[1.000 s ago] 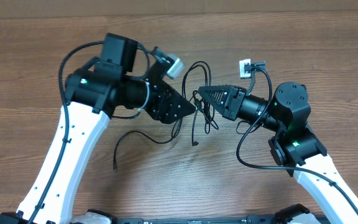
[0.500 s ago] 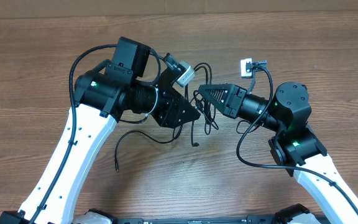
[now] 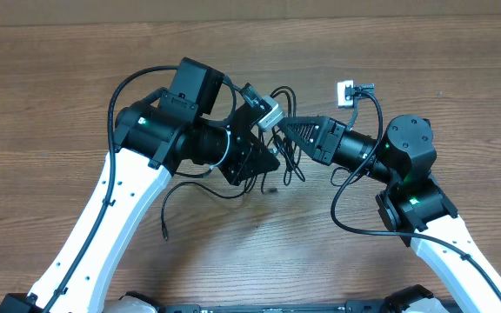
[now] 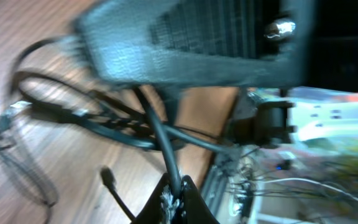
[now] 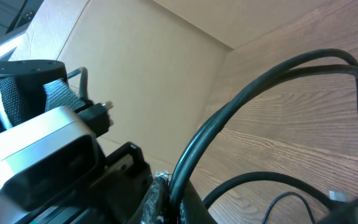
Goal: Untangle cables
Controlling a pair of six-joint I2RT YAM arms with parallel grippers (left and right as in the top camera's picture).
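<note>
Thin black cables lie tangled just above the overhead frame's centre, small loops reaching toward the top. One loose strand (ending in a small plug) trails across the wood toward the lower left.

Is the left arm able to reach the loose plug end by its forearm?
Probably not yet: the left end effector is shut on the cables, and that plug end lies beside its forearm, so it must release first.
</note>
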